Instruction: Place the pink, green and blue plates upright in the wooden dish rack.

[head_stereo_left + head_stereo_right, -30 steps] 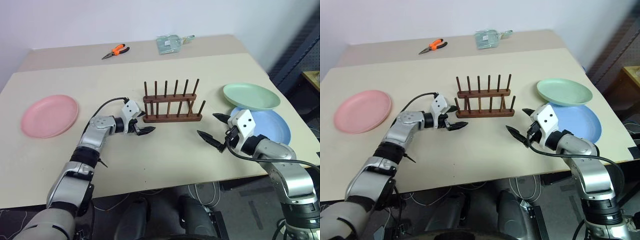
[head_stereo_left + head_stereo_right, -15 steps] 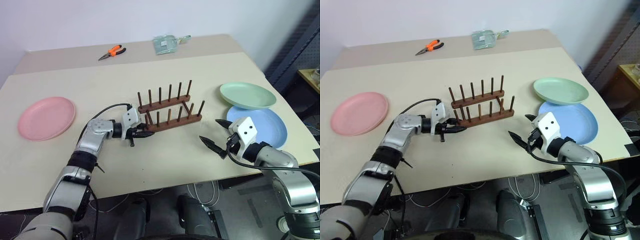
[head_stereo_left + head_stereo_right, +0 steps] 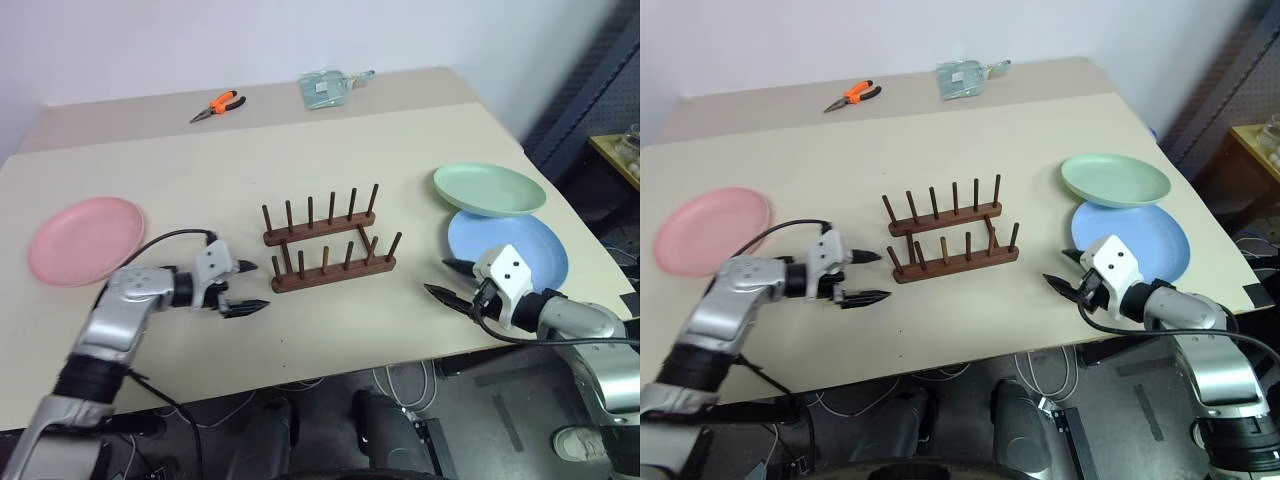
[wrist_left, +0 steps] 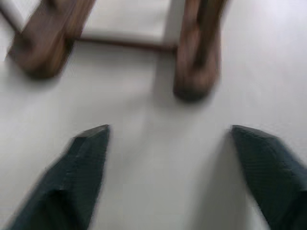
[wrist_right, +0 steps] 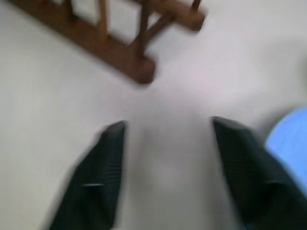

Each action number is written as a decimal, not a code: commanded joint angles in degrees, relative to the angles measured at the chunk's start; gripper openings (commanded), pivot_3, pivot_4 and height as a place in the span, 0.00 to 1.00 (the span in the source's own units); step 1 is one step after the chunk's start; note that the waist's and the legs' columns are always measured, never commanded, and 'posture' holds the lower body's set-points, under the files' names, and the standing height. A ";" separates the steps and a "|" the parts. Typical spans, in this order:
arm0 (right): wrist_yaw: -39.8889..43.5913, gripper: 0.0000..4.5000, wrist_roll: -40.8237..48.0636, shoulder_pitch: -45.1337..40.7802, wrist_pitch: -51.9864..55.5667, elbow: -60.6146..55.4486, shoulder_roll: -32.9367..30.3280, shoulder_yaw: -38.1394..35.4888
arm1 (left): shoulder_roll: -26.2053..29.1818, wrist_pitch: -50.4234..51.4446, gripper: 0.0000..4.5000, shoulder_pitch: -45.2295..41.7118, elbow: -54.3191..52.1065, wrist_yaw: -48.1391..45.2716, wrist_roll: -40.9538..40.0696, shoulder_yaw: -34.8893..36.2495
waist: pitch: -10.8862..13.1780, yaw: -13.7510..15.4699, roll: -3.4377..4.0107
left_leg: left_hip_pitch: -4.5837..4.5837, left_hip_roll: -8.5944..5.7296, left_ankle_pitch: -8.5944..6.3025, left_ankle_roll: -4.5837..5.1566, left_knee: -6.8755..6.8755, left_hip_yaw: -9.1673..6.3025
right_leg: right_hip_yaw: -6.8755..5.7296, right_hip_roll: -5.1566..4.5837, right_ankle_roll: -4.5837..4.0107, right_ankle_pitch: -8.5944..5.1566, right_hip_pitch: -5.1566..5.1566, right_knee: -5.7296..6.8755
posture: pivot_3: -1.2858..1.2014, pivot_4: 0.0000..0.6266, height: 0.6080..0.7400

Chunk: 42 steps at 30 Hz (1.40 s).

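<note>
A: Why are no plates in the wooden dish rack (image 3: 328, 244) yet?

B: Both hands are empty. The left end effector (image 3: 243, 288) and right end effector (image 3: 448, 279) have fingers apart, holding nothing, either side of the rack.

A: Where are the plates?

B: Flat on the table (image 3: 300, 140). The pink plate (image 3: 85, 238) is far left; the green plate (image 3: 488, 189) overlaps the blue plate (image 3: 520, 240) on the right.

Both arms low and forward, end effectors empty.

Left end effector (image 3: 244, 289) points right with its two black fingers spread apart; right end effector (image 3: 445, 279) points left, fingers parted too, holding nothing. Both forearms angle inward from the sides, wrists bent.
</note>
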 commanded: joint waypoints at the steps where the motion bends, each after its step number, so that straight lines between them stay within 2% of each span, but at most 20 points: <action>1: 0.28 0.11 0.70 0.34 0.70 -5.05 1.84 4.25 | -1.85 7.40 0.46 4.23 -10.39 2.04 -3.08 -3.24 | -0.02 0.11 0.03 | -0.01 -0.01 0.00 0.00 0.03 0.00 | 0.00 -0.03 0.10 -0.08 0.01 0.00 | 0.52 0.24 0.99; 2: -0.38 0.01 -0.64 0.09 0.52 -4.58 2.43 5.72 | -3.19 8.06 0.45 4.44 -12.02 3.78 -2.41 -4.63 | -0.02 0.43 0.04 | -0.01 -0.03 0.00 0.00 0.09 0.00 | 0.00 -0.06 0.14 -0.13 0.05 -0.02 | 0.52 0.24 0.99; 8: -7.75 0.01 -10.84 -7.08 -0.62 3.36 7.43 14.06 | -14.12 7.29 0.45 1.80 -9.87 17.53 4.58 -9.95 | -0.05 2.55 0.01 | -0.05 -0.27 0.00 -0.01 0.27 0.03 | -0.02 -0.25 0.11 -0.10 0.23 -0.10 | 0.52 0.24 0.99; 13: -14.08 0.01 -14.94 -15.12 -0.46 11.23 12.78 14.91 | -21.06 4.91 0.45 -2.38 -0.73 31.75 11.02 -8.64 | -0.11 2.90 -0.03 | -0.02 -0.28 0.02 -0.04 0.29 0.01 | -0.02 -0.23 -0.01 0.01 0.23 -0.07 | 0.52 0.24 0.99; 19: -14.85 0.01 -17.15 -21.42 -3.31 20.25 15.57 15.93 | -24.66 1.66 0.45 -6.39 6.28 38.07 10.56 -5.67 | -0.31 2.32 -0.03 | 0.07 -0.28 0.03 -0.04 0.22 0.02 | -0.03 -0.14 0.16 0.11 0.24 -0.05 | 0.52 0.24 0.99; 23: -13.11 0.01 -15.50 -23.03 -3.69 21.23 16.06 14.96 | -23.80 1.31 0.45 -6.15 5.37 37.15 9.59 -5.13 | -0.41 1.62 -0.01 | 0.11 -0.29 0.03 -0.04 0.22 0.06 | -0.03 -0.12 0.16 0.12 0.28 -0.02 | 0.52 0.24 0.99; 25: -8.75 0.13 -11.88 -21.93 -2.55 17.15 14.82 14.10 | -21.88 2.44 0.45 -3.74 1.39 33.96 6.71 -3.62 | -0.41 1.18 -0.01 | 0.11 -0.29 0.03 -0.04 0.19 0.04 | -0.03 -0.12 0.18 0.13 0.27 -0.02 | 0.52 0.24 0.99; 28: -3.57 0.40 -6.88 -19.75 0.09 9.00 12.80 13.13 | -19.65 6.63 0.62 0.95 -5.83 29.17 -2.62 2.74 | -0.41 0.86 0.00 | 0.10 -0.20 0.02 -0.03 0.03 0.03 | -0.01 -0.10 0.19 0.12 0.13 -0.01 | 0.52 0.24 0.99; 31: -0.83 0.74 -2.66 -18.78 3.44 0.76 11.55 13.13 | -20.85 10.37 0.95 1.64 -8.32 33.74 -13.50 17.22 | -0.33 0.97 0.04 | 0.00 -0.11 0.02 -0.03 0.04 -0.04 | -0.02 -0.07 0.19 0.10 0.00 0.03 | 0.52 0.24 0.99; 32: -0.60 0.86 -2.23 -18.70 3.88 -0.64 11.42 13.28 | -21.49 10.12 1.00 0.34 -7.05 37.86 -14.28 21.36 | -0.33 1.19 0.02 | -0.04 -0.09 0.02 -0.03 0.10 -0.11 | -0.07 -0.05 0.19 0.11 -0.01 0.04 | 0.52 0.24 0.99; 34: -0.51 0.86 -1.38 -19.20 4.72 -1.93 11.95 13.64 | -22.19 7.79 1.00 -4.62 -1.64 54.30 -10.66 31.32 | -0.33 1.65 -0.04 | -0.06 -0.10 0.02 -0.04 0.20 -0.20 | -0.16 -0.04 0.33 0.02 0.05 0.03 | 0.52 0.24 0.99; 36: -0.77 0.86 -1.12 -19.69 5.17 -1.86 12.49 14.02 | -21.93 6.63 1.00 -7.55 1.74 65.90 -7.05 37.01 | -0.42 1.72 -0.30 | -0.06 -0.15 0.04 -0.07 0.24 -0.30 | -0.21 -0.06 0.34 0.01 0.12 0.02 | 0.52 0.24 0.99; 40: -0.77 0.86 -2.48 -20.21 4.05 -0.08 12.89 15.62 | -23.40 8.15 1.00 -11.12 3.74 78.66 -8.30 46.13 | -0.44 1.62 -0.35 | -0.06 -0.34 0.02 -0.08 0.13 -0.13 | -0.12 -0.26 0.28 0.09 0.08 -0.07 | 0.52 0.24 0.99; 42: -0.73 0.86 -2.73 -20.43 3.57 0.38 13.19 16.14 | -24.83 11.11 1.00 -12.34 3.75 81.89 -12.41 49.84 | -0.43 1.71 -0.43 | -0.09 -0.35 0.00 -0.10 0.15 -0.13 | -0.13 -0.26 0.29 0.10 0.08 -0.09 | 0.52 0.24 0.99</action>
